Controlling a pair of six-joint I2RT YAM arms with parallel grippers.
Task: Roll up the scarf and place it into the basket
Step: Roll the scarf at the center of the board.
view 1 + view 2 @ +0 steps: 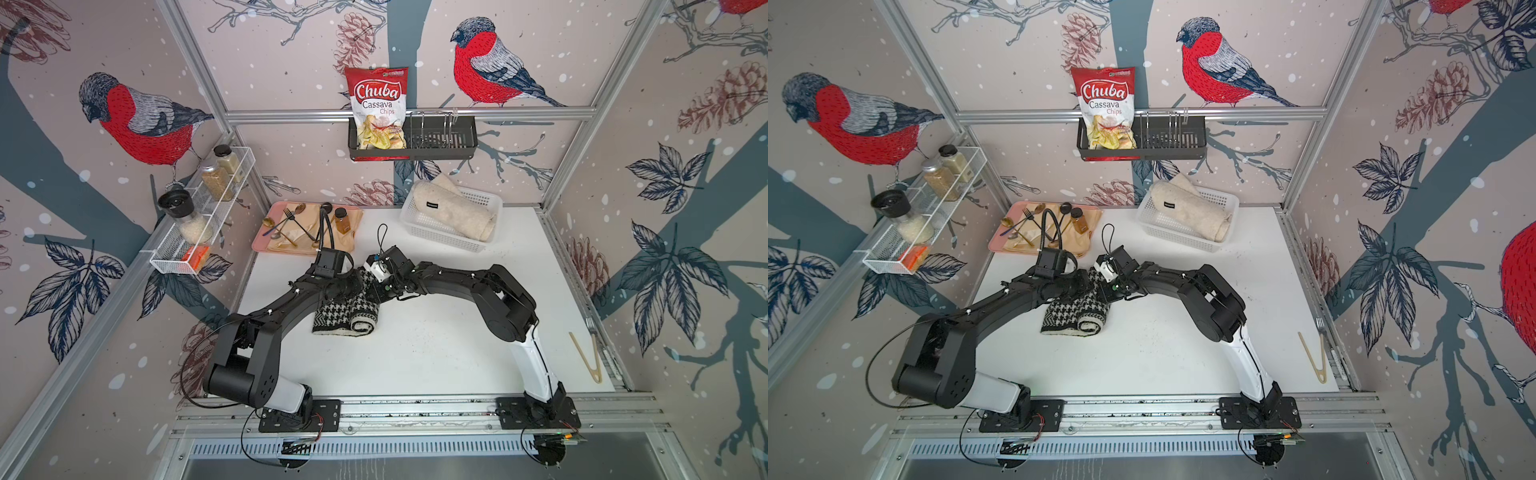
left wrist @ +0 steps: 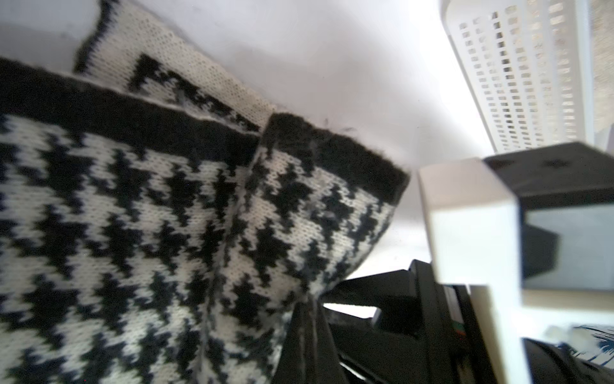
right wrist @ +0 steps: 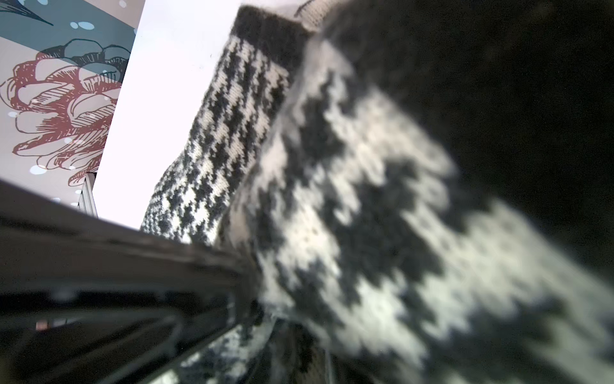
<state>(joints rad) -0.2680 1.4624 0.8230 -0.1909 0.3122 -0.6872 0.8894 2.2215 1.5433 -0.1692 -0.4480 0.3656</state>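
The left gripper [image 1: 352,286] and right gripper [image 1: 375,291] meet side by side at the far end of the scarf [image 1: 345,316] in a top view. The right side is already wound into a short roll, which rests on the white table [image 1: 436,361] left of its centre. The basket [image 1: 440,240] stands well apart at the far right corner with 1 cream roll [image 1: 455,212] already lying across it. The other top view gives the same layout, with wooden tongs [image 1: 1316,357] near the right edge and a pink tray [image 1: 995,245] of cutlery at the far left. Bird-print walls enclose the cell. In the left wrist view the houndstooth knit gathers to a point between dark fingers [image 2: 305,332], so these jaws are together on a pinch of it. In the right wrist view the fabric bunches against a finger [image 3: 186,266]; that gripper is not yet clamped on the scarf. By my judgement the rolling is only partly done. The next move calls for both arms to carry the roll evenly over the flat left side without slackening it.
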